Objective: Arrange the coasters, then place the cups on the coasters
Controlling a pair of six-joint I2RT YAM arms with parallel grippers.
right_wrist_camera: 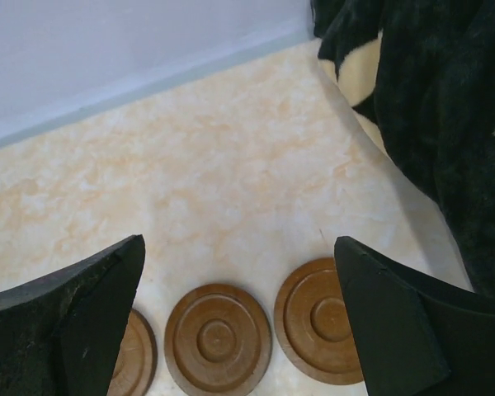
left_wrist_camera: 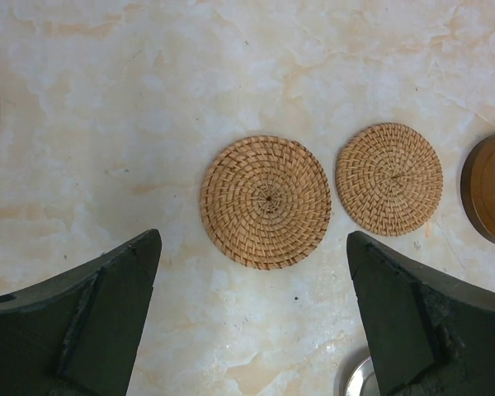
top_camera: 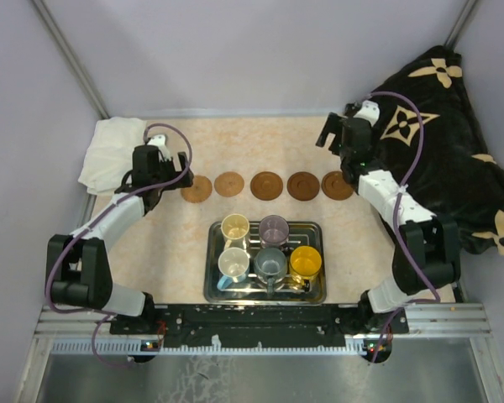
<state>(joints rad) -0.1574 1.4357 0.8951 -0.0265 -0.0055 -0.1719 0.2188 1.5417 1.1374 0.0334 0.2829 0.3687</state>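
As left wrist reveals, two coasters (left_wrist_camera: 266, 202) woven

This was a robot lab test cell; a left arm (top_camera: 109, 220) and a right arm (top_camera: 386, 190) stood bolted to a metal rail (top_camera: 454, 323) at the near edge of a marble-patterned tabletop (top_camera: 260, 143); plain lilac panels (top_camera: 252, 50) on aluminium struts (top_camera: 67, 52) boxed it in.

No words, numbers or brand names are being shown legibly anywhere. Only cream flower and four-pointed star emblems are being displayed, woven across the black blanket (top_camera: 466, 180) that is being kept at the counter's (top_camera: 176, 243) far right.
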